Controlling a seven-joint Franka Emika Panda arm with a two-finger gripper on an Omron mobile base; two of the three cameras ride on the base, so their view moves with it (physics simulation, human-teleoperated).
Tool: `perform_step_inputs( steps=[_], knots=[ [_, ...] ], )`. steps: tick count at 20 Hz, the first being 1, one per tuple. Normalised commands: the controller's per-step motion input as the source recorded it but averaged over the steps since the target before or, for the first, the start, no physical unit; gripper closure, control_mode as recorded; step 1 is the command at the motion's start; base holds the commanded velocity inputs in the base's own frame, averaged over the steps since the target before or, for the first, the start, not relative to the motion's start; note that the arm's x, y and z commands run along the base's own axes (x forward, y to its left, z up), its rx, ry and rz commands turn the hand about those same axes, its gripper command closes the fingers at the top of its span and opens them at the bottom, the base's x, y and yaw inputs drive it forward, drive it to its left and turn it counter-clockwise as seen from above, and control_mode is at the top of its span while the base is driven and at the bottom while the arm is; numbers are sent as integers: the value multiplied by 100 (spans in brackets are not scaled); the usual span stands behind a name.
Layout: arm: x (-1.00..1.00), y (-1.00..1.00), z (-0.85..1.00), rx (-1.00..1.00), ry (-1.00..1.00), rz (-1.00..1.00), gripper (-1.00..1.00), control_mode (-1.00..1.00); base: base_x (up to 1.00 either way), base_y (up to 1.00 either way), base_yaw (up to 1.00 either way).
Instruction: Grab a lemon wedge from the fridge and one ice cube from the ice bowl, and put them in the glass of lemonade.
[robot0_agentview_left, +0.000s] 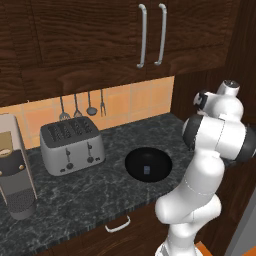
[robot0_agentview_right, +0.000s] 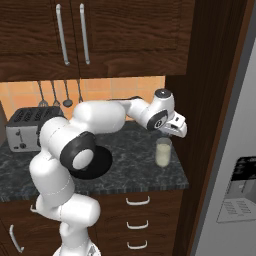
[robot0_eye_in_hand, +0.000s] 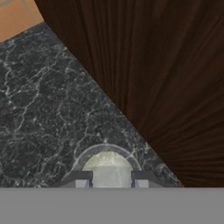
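Note:
The glass of lemonade (robot0_agentview_right: 163, 152) stands on the dark counter beside a wood side panel. My gripper (robot0_agentview_right: 175, 131) hangs just above its rim, pointing down. In the hand view the glass (robot0_eye_in_hand: 107, 159) lies straight below the gripper (robot0_eye_in_hand: 111, 181). There is a small pale area between the fingers; I cannot tell whether it is the lemon wedge, or whether they hold anything at all. The black ice bowl (robot0_agentview_left: 135, 165) sits to the left of the glass with one bluish ice cube (robot0_agentview_left: 146, 170) in it. My arm partly covers the ice bowl (robot0_agentview_right: 104, 162) in the right base view. The grey fridge (robot0_agentview_right: 235, 150) stands at the far right, doors closed.
A silver toaster (robot0_agentview_left: 71, 142) stands at the back left, and a coffee machine (robot0_agentview_left: 14, 170) is at the far left edge. A tall dark wood panel (robot0_agentview_right: 200, 100) rises right beside the glass. Utensils (robot0_agentview_left: 82, 106) hang on the tiled wall. Wall cabinets hang overhead.

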Motion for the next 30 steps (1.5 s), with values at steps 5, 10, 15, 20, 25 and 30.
perform_step_inputs(
  steps=[5,10,15,20,25,30],
  knots=[
    [-3,0,-26,0,0,0,100,-100,0,0,0],
    [0,14,0,0,0,0,100,-100,0,0,0],
    [0,-4,0,0,0,0,100,-100,0,0,0],
    [0,0,0,0,0,0,-100,-100,0,0,0],
    [0,0,0,0,0,0,-100,-100,0,0,0],
    [0,0,0,0,0,0,-100,-100,0,0,0]
  ],
)
